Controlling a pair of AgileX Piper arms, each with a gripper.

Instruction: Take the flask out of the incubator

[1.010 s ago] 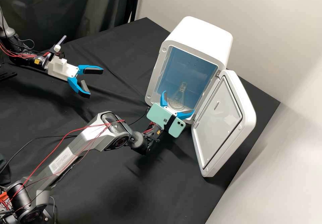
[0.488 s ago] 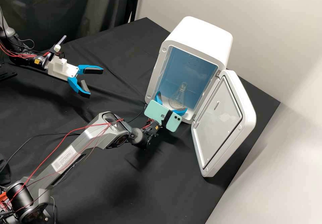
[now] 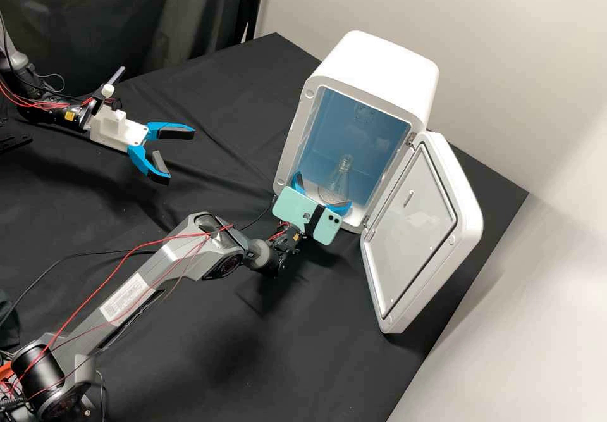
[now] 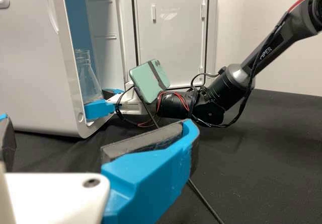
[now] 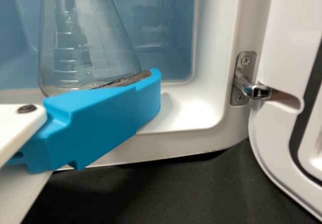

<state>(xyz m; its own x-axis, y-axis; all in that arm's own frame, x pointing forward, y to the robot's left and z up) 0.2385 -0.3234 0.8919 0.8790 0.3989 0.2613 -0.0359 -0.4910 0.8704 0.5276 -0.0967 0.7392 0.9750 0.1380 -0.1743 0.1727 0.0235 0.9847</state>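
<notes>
The flask (image 3: 336, 178) stood upright inside the open incubator (image 3: 379, 68), just behind its sill. The right gripper (image 3: 318, 198) sat at that sill, fingers spread either side of the flask's base. The left gripper (image 3: 172, 155), likewise spread, hung well off.

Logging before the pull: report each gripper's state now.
Left gripper: open, empty.
Right gripper: open around the flask base; contact cannot be told.

White incubator (image 3: 379, 68) upright on black bench (image 3: 221, 93)
</notes>
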